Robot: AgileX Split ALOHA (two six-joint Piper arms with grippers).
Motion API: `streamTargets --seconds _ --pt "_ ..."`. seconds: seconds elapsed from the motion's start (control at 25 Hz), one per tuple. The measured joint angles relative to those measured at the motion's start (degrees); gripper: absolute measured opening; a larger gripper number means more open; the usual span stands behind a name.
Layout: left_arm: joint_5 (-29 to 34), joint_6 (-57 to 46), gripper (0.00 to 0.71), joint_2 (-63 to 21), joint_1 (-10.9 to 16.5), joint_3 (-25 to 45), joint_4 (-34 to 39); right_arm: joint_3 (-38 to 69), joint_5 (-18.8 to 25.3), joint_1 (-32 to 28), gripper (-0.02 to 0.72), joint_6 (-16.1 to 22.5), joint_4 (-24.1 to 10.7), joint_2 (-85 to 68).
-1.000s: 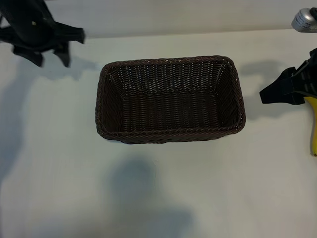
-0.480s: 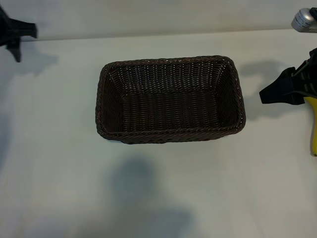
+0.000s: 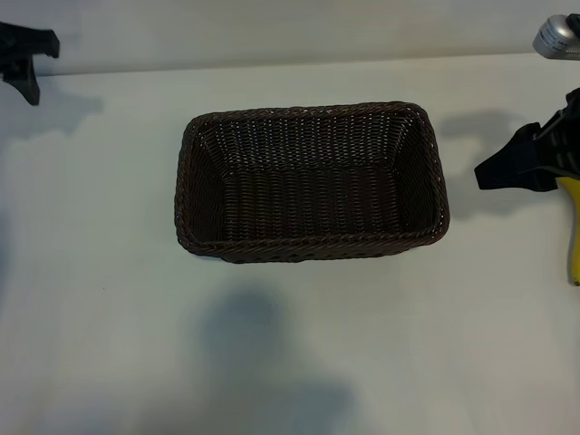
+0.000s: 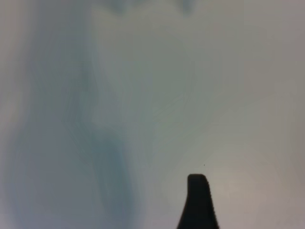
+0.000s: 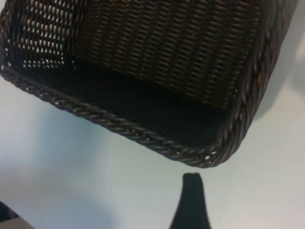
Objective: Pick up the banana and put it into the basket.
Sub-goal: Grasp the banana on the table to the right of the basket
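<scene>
The basket [image 3: 311,181] sits in the middle of the white table [image 3: 109,299], long sides running across the exterior view, its braided rim unbroken and nothing inside it. Bare tabletop lies on every side of it: a wide band toward the near edge, a narrower band toward the far edge, and open strips to the left and right.

The banana [image 3: 573,231] lies at the exterior view's right edge, well apart from the basket, only a thin yellow strip of it in view. Part of it is covered by the right gripper [image 3: 526,168], which hangs high above it and points toward the basket's right end, jaws standing wide with nothing between them. In the right wrist view a dark fingertip [image 5: 190,200] shows just outside the basket's rounded corner, clear of the rim.

The left gripper [image 3: 25,54] is at the far left corner of the exterior view, well apart from the basket, jaws also wide and holding nothing; its wrist view shows only bare table beyond one fingertip [image 4: 198,202].
</scene>
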Motion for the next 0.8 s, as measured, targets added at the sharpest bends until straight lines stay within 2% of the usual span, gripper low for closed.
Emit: streamTargets --seconds 0.24,0.36,0.56,0.8 --pt "0.05 -0.39 0.563 -7.2 0.0 0.0 -0.57 0.0 0.0 0.0 0.586 0.0 0.0 0.0" --pt "0.05 -0.33 0.563 -12.36 0.0 2.2 -1.16 0.0 0.0 0.0 0.586 0.0 0.0 0.0" --pt "0.05 0.47 0.563 -24.46 0.0 13.09 -1.69 0.0 0.0 0.0 0.586 0.0 0.0 0.0" --pt "0.05 3.01 0.563 -40.4 0.0 29.67 -1.69 0.0 0.0 0.0 0.586 0.0 0.0 0.0"
